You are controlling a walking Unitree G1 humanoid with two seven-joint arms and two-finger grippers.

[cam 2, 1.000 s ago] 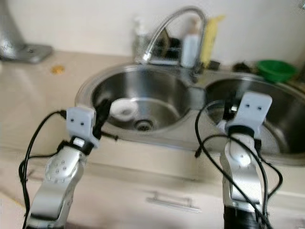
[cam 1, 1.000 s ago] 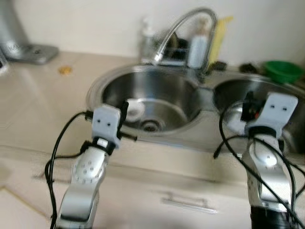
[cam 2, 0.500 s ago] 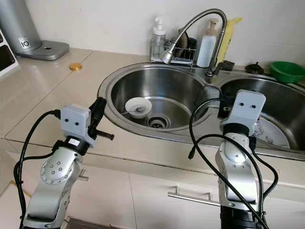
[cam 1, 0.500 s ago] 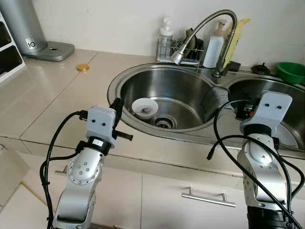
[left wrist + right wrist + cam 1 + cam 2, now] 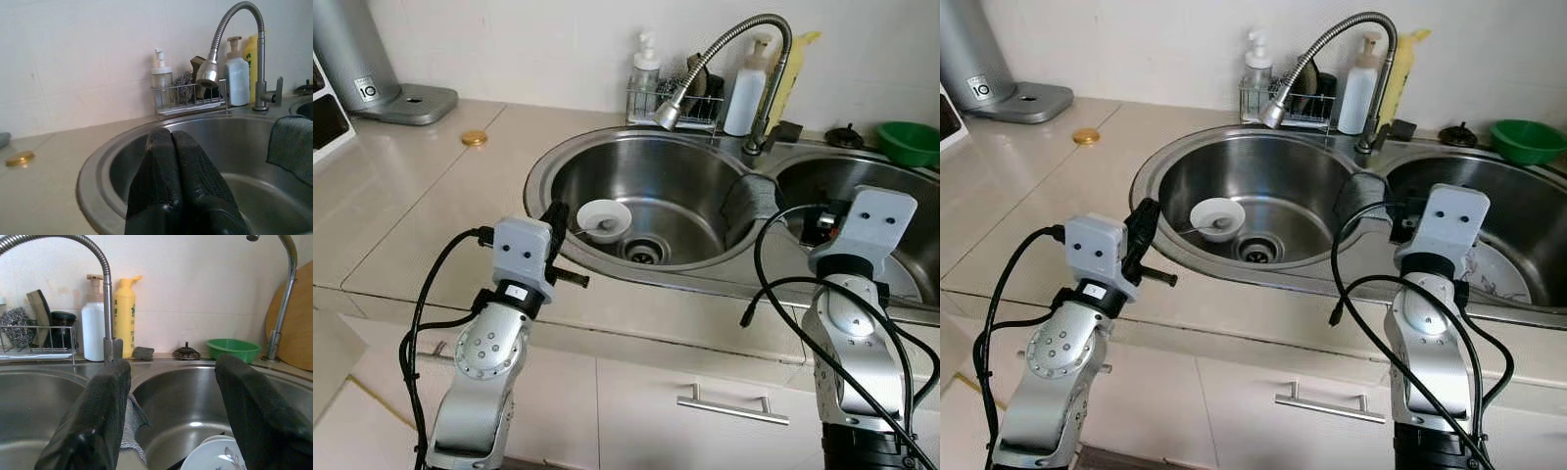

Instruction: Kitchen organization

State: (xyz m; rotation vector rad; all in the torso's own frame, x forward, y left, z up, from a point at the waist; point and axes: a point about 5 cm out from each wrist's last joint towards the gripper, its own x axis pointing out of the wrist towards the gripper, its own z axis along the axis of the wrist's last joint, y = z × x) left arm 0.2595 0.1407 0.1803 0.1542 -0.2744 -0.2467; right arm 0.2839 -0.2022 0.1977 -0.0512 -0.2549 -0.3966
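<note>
Down in the left basin of the double steel sink [image 5: 540,166] there's a small white bowl [image 5: 597,215] sitting upright just beside the drain, with a thin utensil resting in it, handle poking out over the rim toward the basin's near-left wall. A grey cloth [image 5: 747,199] is draped over the divider between the two basins, hanging down into the left one. Over in the right basin, a white plate [image 5: 215,455] with a faint pattern lies low near the bottom, its rim catching the light.
</note>
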